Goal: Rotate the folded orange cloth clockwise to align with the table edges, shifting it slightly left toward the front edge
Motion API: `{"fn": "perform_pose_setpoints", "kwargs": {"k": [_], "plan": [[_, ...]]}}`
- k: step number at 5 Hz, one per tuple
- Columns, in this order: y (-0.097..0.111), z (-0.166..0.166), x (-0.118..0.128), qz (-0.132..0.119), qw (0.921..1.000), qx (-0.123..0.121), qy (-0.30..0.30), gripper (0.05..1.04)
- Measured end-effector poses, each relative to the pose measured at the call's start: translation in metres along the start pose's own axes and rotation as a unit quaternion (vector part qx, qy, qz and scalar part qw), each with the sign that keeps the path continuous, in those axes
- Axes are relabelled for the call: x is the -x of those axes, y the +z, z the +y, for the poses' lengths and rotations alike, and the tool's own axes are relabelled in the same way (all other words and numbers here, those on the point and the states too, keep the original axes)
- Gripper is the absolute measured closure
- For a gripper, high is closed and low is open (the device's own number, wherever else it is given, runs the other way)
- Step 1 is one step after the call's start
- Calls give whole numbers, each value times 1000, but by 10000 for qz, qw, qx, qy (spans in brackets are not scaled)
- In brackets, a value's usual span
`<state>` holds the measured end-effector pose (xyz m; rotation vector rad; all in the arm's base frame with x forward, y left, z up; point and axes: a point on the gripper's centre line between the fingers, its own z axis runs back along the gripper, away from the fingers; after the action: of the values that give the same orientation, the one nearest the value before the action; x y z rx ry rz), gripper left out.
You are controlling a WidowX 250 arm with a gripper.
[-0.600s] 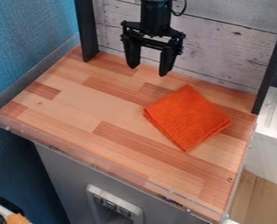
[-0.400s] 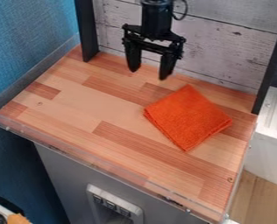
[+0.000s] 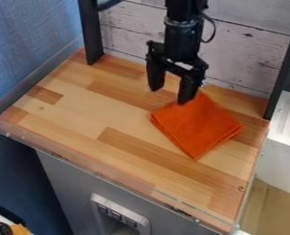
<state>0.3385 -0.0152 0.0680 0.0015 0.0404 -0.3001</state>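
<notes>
We see one folded orange cloth [image 3: 199, 126] lying flat on the right half of the worktop, toward its back, set like a diamond with its corners out. Just over its back edge hangs one black claw [image 3: 170, 94]. Its two fingers are spread, with nothing between them. One fingertip overlaps the cloth's back edge in our view; we cannot tell whether it touches.

The claw has just come down and across to the right, out of the space behind the cloth. The cloth has not shifted, so we judge that the claw is now near enough to work on it but has not yet taken hold.

Around them is one worktop [image 3: 98, 110] of wooden strips in light and darker brown. One black arm [image 3: 182, 36] comes in from the top edge. Two dark posts [image 3: 90, 32] stand at the worktop's back corners, one at each side, before one whitewashed plank wall [image 3: 119, 32]. Below the near edge, one grey front [image 3: 68, 183] carries one pale panel [image 3: 121, 218] with small dark fittings. Farther out, we find one blue wall [image 3: 31, 46] on the left and one white ridged surface [image 3: 288, 119] on the right.
</notes>
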Motion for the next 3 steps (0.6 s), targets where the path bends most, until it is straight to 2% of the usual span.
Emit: {"fn": "perform_pose_setpoints", "kwargs": {"k": [1,3], "plan": [[-6,-12,3,-93,9979,-40,-633,89],[-17,-31,-1,-274,9861,-130,-1632,86]]}}
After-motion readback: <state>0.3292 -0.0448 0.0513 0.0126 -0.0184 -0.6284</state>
